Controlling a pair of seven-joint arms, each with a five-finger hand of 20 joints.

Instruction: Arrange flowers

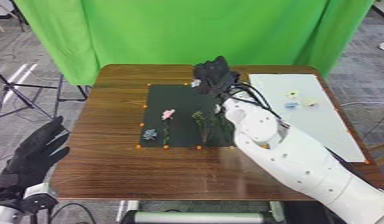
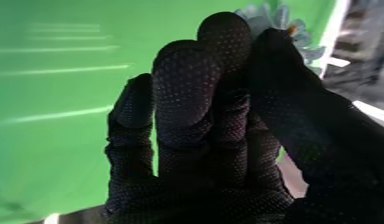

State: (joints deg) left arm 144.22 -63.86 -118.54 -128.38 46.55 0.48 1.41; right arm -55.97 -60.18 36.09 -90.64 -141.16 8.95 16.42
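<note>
Over the far part of the dark mat (image 1: pixel 180 105), my right hand (image 1: pixel 217 72) pinches a white flower (image 1: pixel 196 83) between thumb and fingers. In the right wrist view that flower (image 2: pixel 282 25) shows pale petals behind the tips of my right hand (image 2: pixel 193 100). On the mat lie a pink flower (image 1: pixel 168 114) with a long stem, a blue flower (image 1: pixel 150 134) near its left front corner and green sprigs (image 1: pixel 201 121) closer to the arm. My left hand (image 1: pixel 30 152) is off the table's left side, its fingers straight and apart.
A white sheet (image 1: pixel 326 125) on the right of the brown table (image 1: pixel 100 170) holds a yellowish flower (image 1: pixel 293 94), a blue one (image 1: pixel 291 105) and a cream one (image 1: pixel 310 102). Small orange markers edge the mat. A green curtain (image 1: pixel 215 30) hangs behind the table.
</note>
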